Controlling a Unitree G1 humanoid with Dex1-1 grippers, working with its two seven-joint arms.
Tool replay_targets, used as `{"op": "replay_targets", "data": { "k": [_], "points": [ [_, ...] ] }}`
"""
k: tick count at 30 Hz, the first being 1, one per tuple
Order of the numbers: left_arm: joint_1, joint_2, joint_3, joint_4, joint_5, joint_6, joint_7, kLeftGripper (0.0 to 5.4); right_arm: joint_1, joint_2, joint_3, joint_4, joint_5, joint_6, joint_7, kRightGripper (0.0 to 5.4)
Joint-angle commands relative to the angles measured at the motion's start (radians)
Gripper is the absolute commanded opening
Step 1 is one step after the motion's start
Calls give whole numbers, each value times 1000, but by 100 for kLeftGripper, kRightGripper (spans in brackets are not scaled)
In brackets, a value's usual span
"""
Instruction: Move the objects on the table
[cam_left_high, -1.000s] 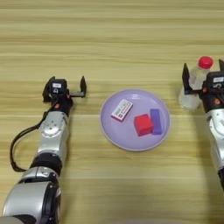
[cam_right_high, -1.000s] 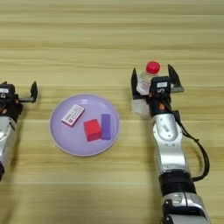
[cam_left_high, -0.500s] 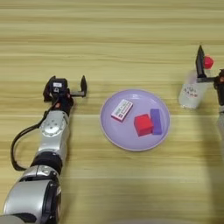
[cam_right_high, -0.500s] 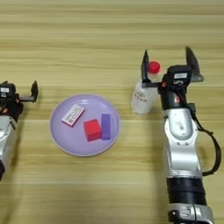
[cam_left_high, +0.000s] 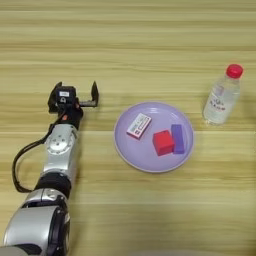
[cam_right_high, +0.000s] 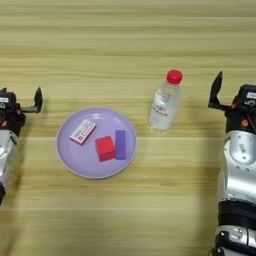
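- right gripper (cam_right_high: 235, 100) has backed off to the right of the clear bottle (cam_right_high: 164, 100); a second ago its fingers stood on both sides of the bottle, now there's a clear gap of bare bench between them
- only one right finger (cam_right_high: 216, 90) shows, the other runs off the picture edge; that one sits far out from the wrist, so fingers look wide and hold nothing
- bottle stands upright with red cap on top, left of the right fingers, just beside the plate's upper right edge, not touching it
- bottle sits in about the same spot as before, so this reads as just the open gripper pulling away
- left gripper (cam_left_high: 75, 95) parked well left of the lilac plate (cam_left_high: 131, 155), fingers wide, empty, unchanged
- red cube (cam_left_high: 163, 142) and purple block (cam_left_high: 178, 138) lie side by side, touching, on the plate's right half; small white card with red print (cam_left_high: 139, 125) on the plate's left part
- cube and block are about midway between the two sets of fingers, neither touched
- bench (cam_left_high: 125, 50) otherwise bare wood
- judgement: bottle step not clearly finished; cube and block still to be moved if they count
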Motion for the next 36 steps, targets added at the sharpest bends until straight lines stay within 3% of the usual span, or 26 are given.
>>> {"op": "replay_targets", "data": {
  "k": [1,4,6,10,14,17,19,23,28,32,36],
  "points": [
    [51,-2,-19,-135,12,6,1,540,-36,-2,26,160,-8,-12,17,535],
    [104,-7,-54,-270,-5,47,-55,540,-59,1,40,248,-8,-48,20,535],
    [144,-5,-82,-362,-46,90,-132,540,-74,0,46,299,-6,-66,23,535],
    [216,30,-122,-494,-88,146,-255,540,-101,-11,49,389,-1,-104,28,535],
    [259,75,-143,-529,-115,177,-384,540,-119,-17,50,438,1,-126,27,535],
    [305,116,-202,-544,-123,208,-521,540,-125,-19,52,454,2,-137,27,535],
    [340,129,-227,-570,-156,247,-597,540,-128,-20,53,461,3,-141,27,535],
    [394,146,-286,-618,-141,272,-682,540,-133,-21,55,472,4,-150,27,535],
    [402,135,-359,-624,-85,270,-702,540,-139,-22,58,480,6,-153,27,535],
    [358,81,-400,-607,-52,291,-666,540,-139,-22,58,482,8,-154,26,535],
    [333,56,-428,-604,-19,290,-647,540,-137,-18,58,479,11,-154,24,535]
  ]
}}
